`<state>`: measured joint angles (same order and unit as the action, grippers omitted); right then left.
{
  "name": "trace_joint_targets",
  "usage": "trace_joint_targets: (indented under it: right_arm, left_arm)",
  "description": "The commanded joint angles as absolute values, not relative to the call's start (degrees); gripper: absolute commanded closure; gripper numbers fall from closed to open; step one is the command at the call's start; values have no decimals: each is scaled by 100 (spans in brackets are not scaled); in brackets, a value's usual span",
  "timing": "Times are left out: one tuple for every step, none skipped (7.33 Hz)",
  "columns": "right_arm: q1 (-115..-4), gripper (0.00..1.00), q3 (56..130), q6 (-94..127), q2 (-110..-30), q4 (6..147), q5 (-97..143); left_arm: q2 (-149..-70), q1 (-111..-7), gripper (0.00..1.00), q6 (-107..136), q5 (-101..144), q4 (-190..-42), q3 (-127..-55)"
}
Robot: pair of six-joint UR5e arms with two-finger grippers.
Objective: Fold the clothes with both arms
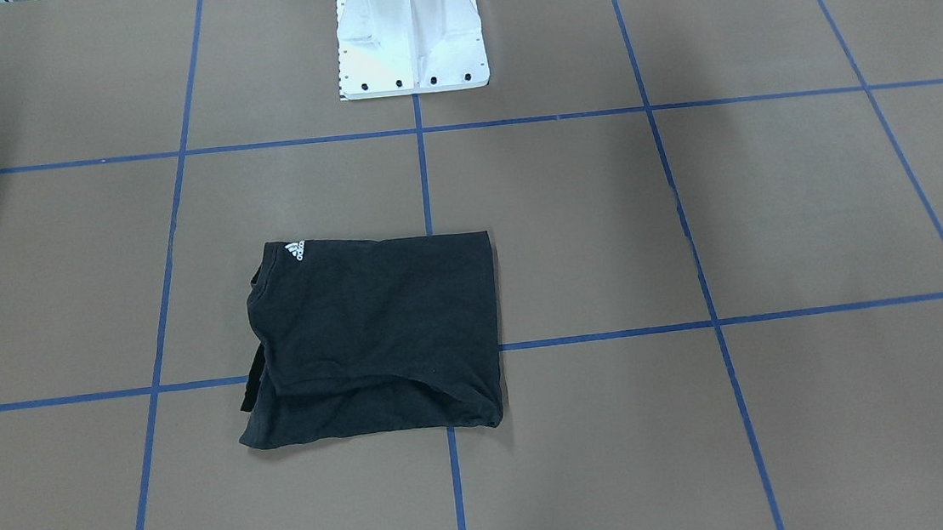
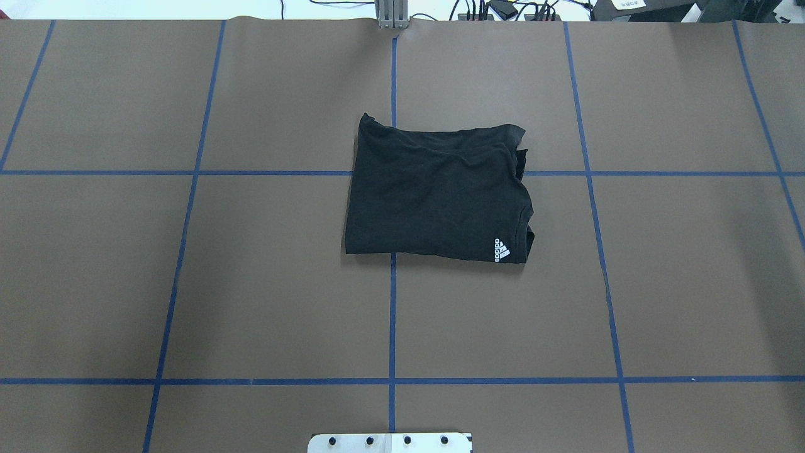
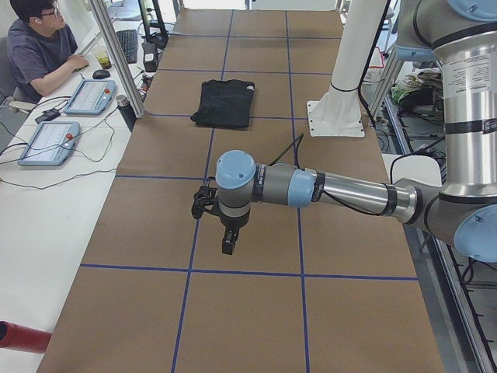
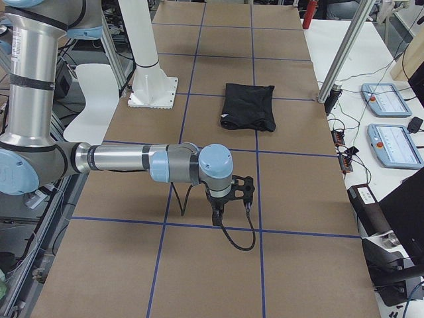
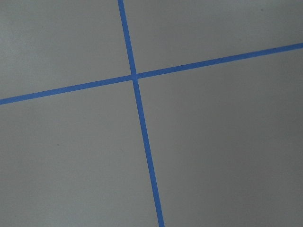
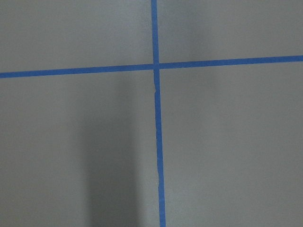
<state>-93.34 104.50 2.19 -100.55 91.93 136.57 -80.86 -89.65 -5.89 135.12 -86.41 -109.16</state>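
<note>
You have one black short-sleeved T-shirt (image 2: 434,195) (image 1: 375,333) (image 3: 225,101) (image 4: 248,106), folded into a rough rectangle and lying flat on the brown paper-covered table (image 2: 283,283), which is marked with blue tape grid lines (image 2: 392,314). It straddles the table's centre line. It sits out from the white pedestal base (image 1: 409,40) (image 2: 390,442) toward the operators' edge, a bit to the robot's right. The small white Adidas logo (image 2: 502,250) (image 1: 294,250) faces up on the shirt's corner nearest the base, on the robot's right. That side edge is bunched, with layers poking out. The opposite edge is a clean straight fold.

The silver-grey tubular left arm (image 3: 349,190) with light blue joint caps reaches level over the table's left end. Its black left gripper (image 3: 227,247) points down above the paper, well apart from the shirt. The matching right arm (image 4: 126,159) does the same over the right end, with the black right gripper (image 4: 216,215) pointing down and trailing a black cable.

Only the side cameras catch the grippers, so you cannot tell whether either pincer is spread or closed. Both wrist cameras show only brown paper and a blue tape crossing.

A person (image 3: 39,47) sits at the white bench (image 3: 46,202) along the operators' edge.
</note>
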Motion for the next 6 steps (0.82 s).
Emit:
trace_joint_targets:
  right_arm:
    - [-9317,0,10450,211,-10055,9193,13658]
    - [-9282,0,10450,220,-10055,9193,13658]
    - [-9264,0,10450,211,-10055,9193,13658]
    - [-9255,0,10450,211,-10055,9193,13658]
    - [-9246,0,10450,211,-10055,9193,13650]
    - [-9237,0,10450,211,-10055,9193,13649]
  left_arm:
    - [-8086,-8965,0,-589,13509,-8640,-10907]
    - [-8086,-8965,0,-589,13509,-8648,-10916]
    - [-8086,-8965,0,-580,13509,-8648,-10907]
    - [-8086,-8965,0,-563,13509,-8657,-10916]
    - [-8095,-8965,0,-563,13509,-8657,-10916]
    - [-8095,-8965,0,-563,13509,-8657,-10916]
